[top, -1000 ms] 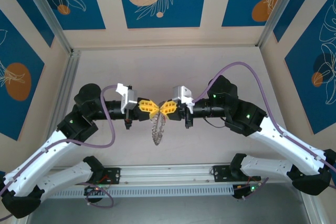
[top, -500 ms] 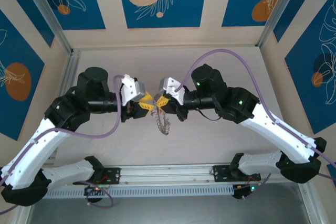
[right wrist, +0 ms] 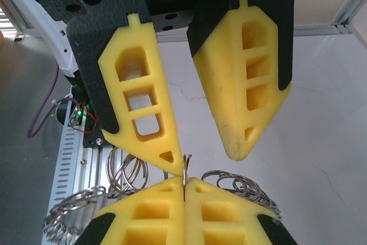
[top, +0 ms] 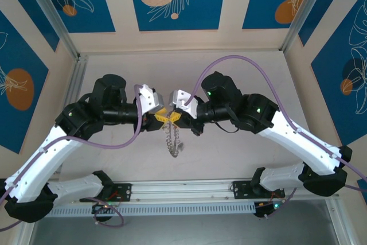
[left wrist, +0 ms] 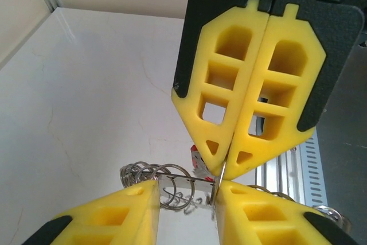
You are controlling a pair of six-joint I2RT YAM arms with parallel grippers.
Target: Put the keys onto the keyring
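Handover mid-air over the table (top: 172,73), & the grip has just changed. One sec ago both grippers sat tip to tip, level, both closed at the top of the bunch. Since then both wrists have rolled & pushed in closer, & the left gripper (right wrist: 203,154) has let go. Its fingers now stand partly apart w/ nothing clamped btw them. Ring wire runs across the gap, close by one pad, but we can't call that held. The right gripper (left wrist: 222,167) is fully closed, nipping one thin loop of the keyring (top: 174,142) right at its tips. So the whole bunch hangs off the right side alone, below where the two sets of tips meet. Its low end hangs clear of the table.

Of the red key (left wrist: 195,158) we see just a small red bit beside the right gripper's tips, among the coils. Threaded on or only lying against the wire: can't tell.

Our read: prob. a re-grip. W/ the ring steadied on the right, the left is free for a fresh hold on the key or a coil. Task not done yet. The risk is thin wire twisting out of that single pinch.
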